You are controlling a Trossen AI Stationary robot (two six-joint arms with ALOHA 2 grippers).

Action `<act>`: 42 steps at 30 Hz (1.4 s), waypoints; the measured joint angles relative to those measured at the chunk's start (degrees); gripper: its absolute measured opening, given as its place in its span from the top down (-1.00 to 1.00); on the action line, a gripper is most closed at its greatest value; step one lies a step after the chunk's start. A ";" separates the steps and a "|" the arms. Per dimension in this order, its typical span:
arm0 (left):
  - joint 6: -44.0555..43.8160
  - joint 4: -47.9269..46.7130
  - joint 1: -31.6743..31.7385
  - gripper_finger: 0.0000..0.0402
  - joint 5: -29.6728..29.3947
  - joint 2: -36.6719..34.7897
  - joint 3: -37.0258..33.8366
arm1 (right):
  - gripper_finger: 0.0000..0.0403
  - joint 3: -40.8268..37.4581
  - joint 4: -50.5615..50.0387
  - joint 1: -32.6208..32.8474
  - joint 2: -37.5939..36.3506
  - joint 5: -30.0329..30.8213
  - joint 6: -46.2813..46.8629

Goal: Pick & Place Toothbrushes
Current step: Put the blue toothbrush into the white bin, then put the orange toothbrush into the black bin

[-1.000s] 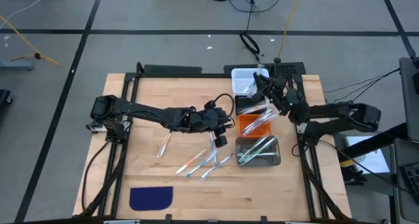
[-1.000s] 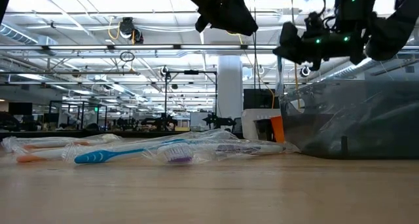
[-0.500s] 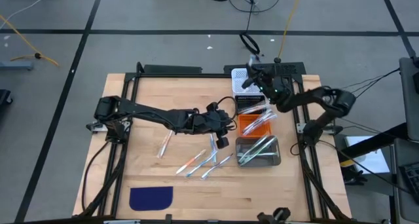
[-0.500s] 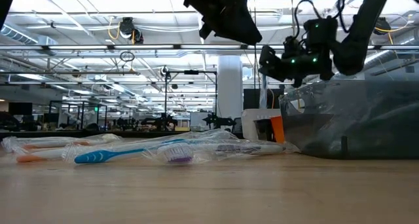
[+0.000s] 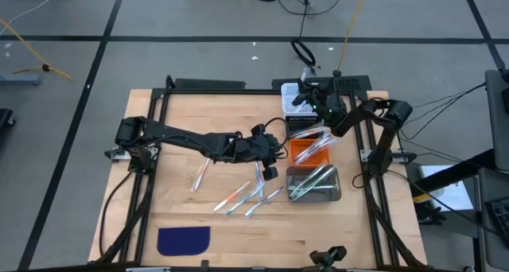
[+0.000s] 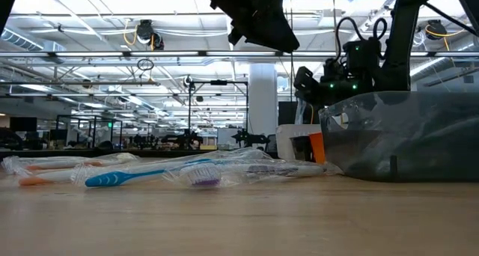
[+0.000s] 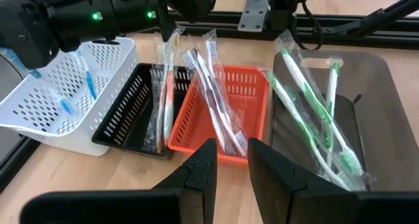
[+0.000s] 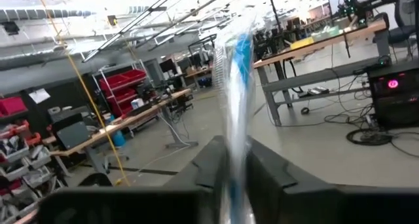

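- Change: the right gripper [image 5: 312, 99] has shifted and lowered a little and now hangs over the white basket [image 7: 39, 122]. Its fingers are clamped on a wrapped blue toothbrush [image 8: 238, 86], which stands up between them.
- Meaning: judged as the carry ending; the release into the basket directly beneath that gripper is not yet made.
- Left gripper [image 7: 230, 166]: unmoved over mid-table, fingers slightly parted, nothing between them. The bins lie ahead of its fingertips, the loose brushes just beside and behind it.
- Bins, 4: white basket, black bin [image 7: 124, 112], orange bin, grey bin [image 7: 376, 86], in one row.
- Brushes already binned, approximate because the wrappers overlap: white basket 1, blue; black bin 2, orange-red; orange bin 3, purple; grey bin 3 to 4, green.
- Loose toothbrushes [image 5: 242, 196] on the table: a cluster of about 4, plus 1 single brush [image 5: 199, 175] farther out from the left gripper.
- Blue cloth patch [image 5: 183, 240]: 1, well apart from both grippers.
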 joint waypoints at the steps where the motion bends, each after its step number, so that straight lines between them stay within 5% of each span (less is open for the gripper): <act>1: 0.00 0.04 0.00 0.56 0.00 0.00 0.00 | 0.73 0.00 -0.03 -0.01 0.04 -0.03 0.54; 9: -0.04 -0.24 0.00 0.56 0.00 0.00 0.00 | 0.18 -0.01 -0.88 0.04 -1.70 -2.63 -2.38; 17: -0.28 -1.09 0.00 0.56 0.00 -0.01 0.00 | -0.14 -0.11 -7.32 1.16 -7.24 -3.07 -7.31; 30: -11.33 -21.31 -0.08 0.56 -4.10 -0.07 0.00 | -0.13 -6.51 -29.40 10.79 -30.94 -3.12 -11.73; 37: -24.70 -42.48 -0.18 0.56 -6.74 -0.09 -0.40 | -0.12 -11.97 -30.65 20.62 -38.61 -3.11 -12.11; 42: -32.98 -48.21 -0.28 0.56 -5.87 -2.56 -6.15 | -0.09 -13.22 -30.66 29.31 -39.54 -3.16 -12.40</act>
